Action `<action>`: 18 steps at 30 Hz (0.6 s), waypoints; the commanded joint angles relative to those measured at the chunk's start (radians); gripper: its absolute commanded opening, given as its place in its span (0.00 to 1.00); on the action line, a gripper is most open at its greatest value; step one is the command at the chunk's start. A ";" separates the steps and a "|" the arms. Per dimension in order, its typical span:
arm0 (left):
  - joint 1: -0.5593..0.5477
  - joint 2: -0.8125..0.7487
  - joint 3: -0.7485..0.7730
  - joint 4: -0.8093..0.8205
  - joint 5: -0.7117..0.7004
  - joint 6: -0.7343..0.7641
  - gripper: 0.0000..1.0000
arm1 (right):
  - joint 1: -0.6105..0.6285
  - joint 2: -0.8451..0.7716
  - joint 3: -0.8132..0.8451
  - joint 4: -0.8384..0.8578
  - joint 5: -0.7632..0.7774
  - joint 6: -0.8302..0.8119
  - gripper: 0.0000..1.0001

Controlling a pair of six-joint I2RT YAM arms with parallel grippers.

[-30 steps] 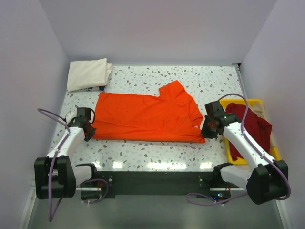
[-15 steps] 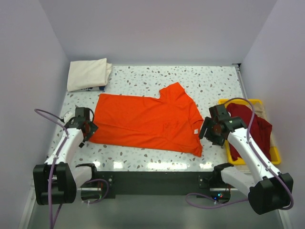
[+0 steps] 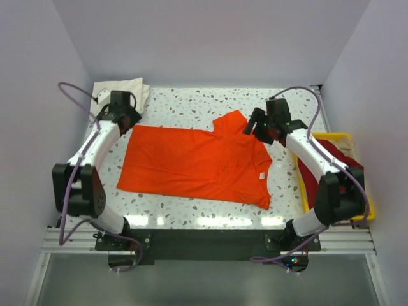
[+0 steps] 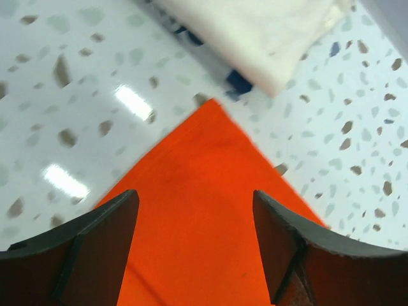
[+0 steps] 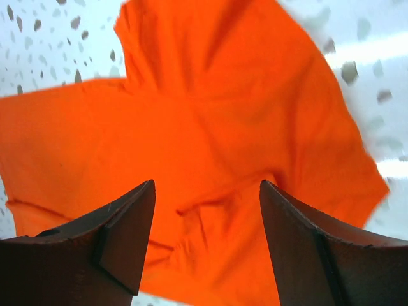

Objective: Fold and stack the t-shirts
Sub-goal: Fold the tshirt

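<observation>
Both arms have left the near edge. I now hold the left gripper [image 3: 127,121] and right gripper [image 3: 254,124], fingers apart and empty, over the far corners of the orange t-shirt [image 3: 191,162], which lies mid-desk and looks ready for the next fold. The cream t-shirt [image 3: 105,89] sits folded in the far-left corner. The yellow tray [image 3: 333,135] at the right edge holds the dark red t-shirt [image 3: 311,182].

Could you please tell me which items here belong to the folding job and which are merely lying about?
Job: orange t-shirt, cream t-shirt, dark red t-shirt.
Lying about: yellow tray, speckled table.
</observation>
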 commanded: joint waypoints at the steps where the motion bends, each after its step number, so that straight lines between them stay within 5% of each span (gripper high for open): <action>1: -0.039 0.211 0.178 0.011 -0.089 0.024 0.75 | 0.001 0.112 0.086 0.203 0.027 -0.058 0.69; 6: -0.054 0.468 0.387 -0.056 -0.125 -0.015 0.64 | -0.002 0.296 0.256 0.190 0.054 -0.110 0.67; 18: -0.062 0.688 0.570 -0.111 -0.186 -0.111 0.58 | 0.000 0.444 0.376 0.210 0.038 -0.135 0.65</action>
